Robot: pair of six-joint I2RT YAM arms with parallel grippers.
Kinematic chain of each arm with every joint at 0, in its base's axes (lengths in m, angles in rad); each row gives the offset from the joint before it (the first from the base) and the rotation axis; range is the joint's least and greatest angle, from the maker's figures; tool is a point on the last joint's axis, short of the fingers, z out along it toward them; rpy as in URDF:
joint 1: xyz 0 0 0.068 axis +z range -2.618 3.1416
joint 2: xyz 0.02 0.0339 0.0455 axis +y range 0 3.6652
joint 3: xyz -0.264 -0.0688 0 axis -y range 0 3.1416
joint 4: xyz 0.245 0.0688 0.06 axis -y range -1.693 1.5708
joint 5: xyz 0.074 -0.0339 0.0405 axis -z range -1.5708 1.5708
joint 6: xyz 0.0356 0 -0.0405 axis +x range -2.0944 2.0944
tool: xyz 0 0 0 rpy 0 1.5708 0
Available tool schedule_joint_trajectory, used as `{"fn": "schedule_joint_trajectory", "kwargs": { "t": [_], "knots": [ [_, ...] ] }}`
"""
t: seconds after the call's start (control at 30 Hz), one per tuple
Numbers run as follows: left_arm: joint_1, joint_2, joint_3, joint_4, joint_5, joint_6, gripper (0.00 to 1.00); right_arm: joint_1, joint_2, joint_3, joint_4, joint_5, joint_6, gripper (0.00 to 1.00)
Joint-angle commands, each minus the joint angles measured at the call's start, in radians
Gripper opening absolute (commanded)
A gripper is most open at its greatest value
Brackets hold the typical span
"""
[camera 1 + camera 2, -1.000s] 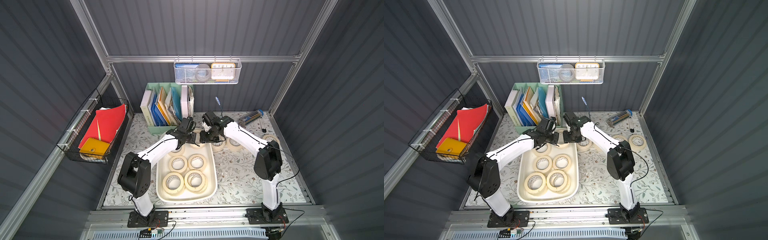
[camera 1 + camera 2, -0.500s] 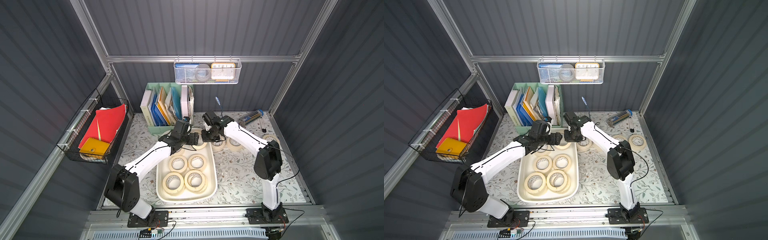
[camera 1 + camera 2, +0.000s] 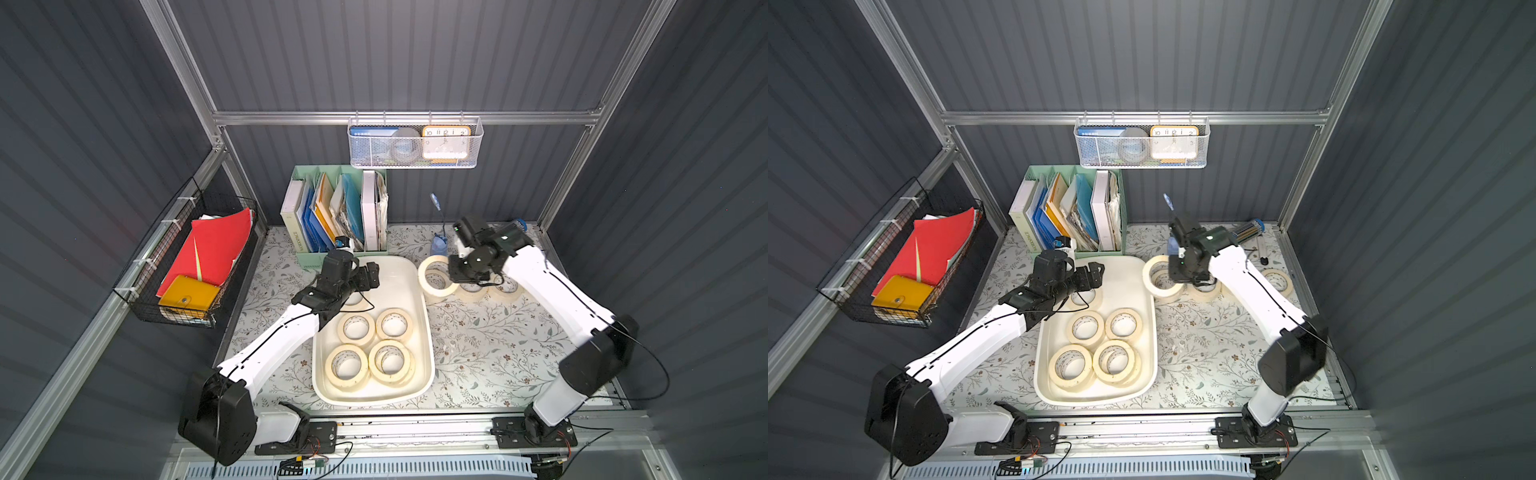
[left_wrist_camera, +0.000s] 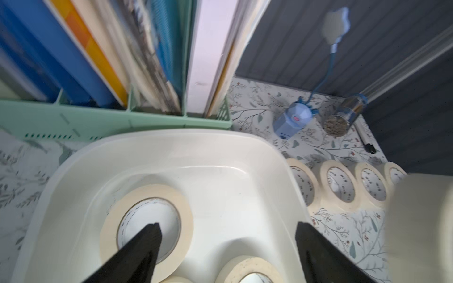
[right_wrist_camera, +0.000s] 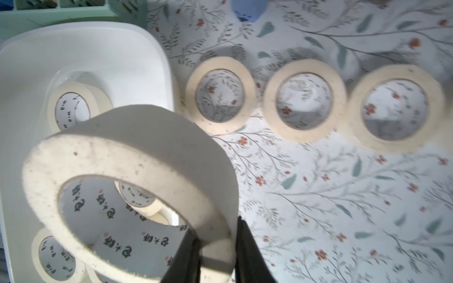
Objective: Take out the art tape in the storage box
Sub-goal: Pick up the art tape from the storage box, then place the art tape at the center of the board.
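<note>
In both top views the right gripper [image 3: 455,272] was clamped on one art tape roll [image 3: 434,277], held tilted just outside the storage box [image 3: 429,332] rim, above the table [image 3: 478,353] where removed rolls [image 3: 505,291] already lay; at least five boxed rolls [image 3: 356,328] remained inside, so the job looked roughly half done. The left wrist view showed the left gripper [image 4: 228,226] spread wide and empty over a far-end roll [image 4: 147,192] in the box. The right wrist view showed the pinched roll's wall between the jaws, with three removed rolls [image 5: 304,100] in a row beyond
</note>
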Motion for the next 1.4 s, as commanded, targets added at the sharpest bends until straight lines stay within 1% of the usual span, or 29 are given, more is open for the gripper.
{"fn": "schedule_joint_trajectory", "kwargs": {
  "t": [0.0,0.1,0.13,0.2,0.3,0.33,0.4,0.5,0.63,0.7,0.8,0.93,1.1,1.23,1.37],
  "knots": [
    [0.031,0.029,-0.052,0.062,0.04,-0.125,0.9,-0.111,-0.12,-0.148,-0.043,0.072,0.017,0.0],
    [0.033,0.077,-0.051,0.053,0.037,-0.129,0.9,-0.255,-0.215,-0.29,-0.027,0.115,0.022,0.0],
    [0.033,0.089,-0.052,0.052,0.039,-0.131,0.9,-0.312,-0.24,-0.337,-0.011,0.111,0.019,0.0],
    [0.033,0.1,-0.065,0.064,0.04,-0.137,0.9,-0.424,-0.266,-0.411,0.014,0.095,0.021,0.0],
    [0.033,0.095,-0.084,0.075,0.019,-0.138,0.9,-0.584,-0.282,-0.509,0.067,0.036,0.021,0.0],
    [0.033,0.094,-0.08,0.062,0.006,-0.128,0.9,-0.628,-0.281,-0.533,0.085,0.02,0.018,0.0],
    [0.033,0.101,-0.055,0.017,-0.057,-0.098,0.9,-0.72,-0.268,-0.574,0.128,-0.008,0.016,0.0],
    [0.033,0.108,-0.035,-0.03,-0.118,-0.056,0.9,-0.82,-0.231,-0.604,0.161,-0.026,0.006,0.0],
    [0.033,0.102,-0.043,-0.022,-0.122,-0.047,0.89,-0.924,-0.17,-0.625,0.225,-0.029,-0.01,0.0],
    [0.033,0.11,-0.046,-0.021,-0.118,-0.056,0.89,-0.981,-0.125,-0.626,0.264,-0.057,-0.008,0.0],
    [0.033,0.123,-0.049,-0.012,-0.105,-0.062,0.89,-1.019,-0.061,-0.616,0.315,-0.087,0.001,0.0],
    [0.036,0.125,-0.044,-0.002,-0.111,-0.059,0.88,-1.021,0.04,-0.558,0.341,-0.07,-0.008,0.0],
    [0.035,0.123,-0.018,-0.019,-0.125,-0.052,0.88,-1.02,0.141,-0.517,0.382,-0.096,-0.004,0.0],
    [0.035,0.113,-0.015,-0.035,-0.132,-0.054,0.88,-1.02,0.171,-0.514,0.427,-0.078,-0.005,0.0],
    [0.035,0.105,-0.015,-0.054,-0.135,-0.062,0.88,-1.019,0.197,-0.502,0.423,-0.08,-0.013,0.0]
  ]
}}
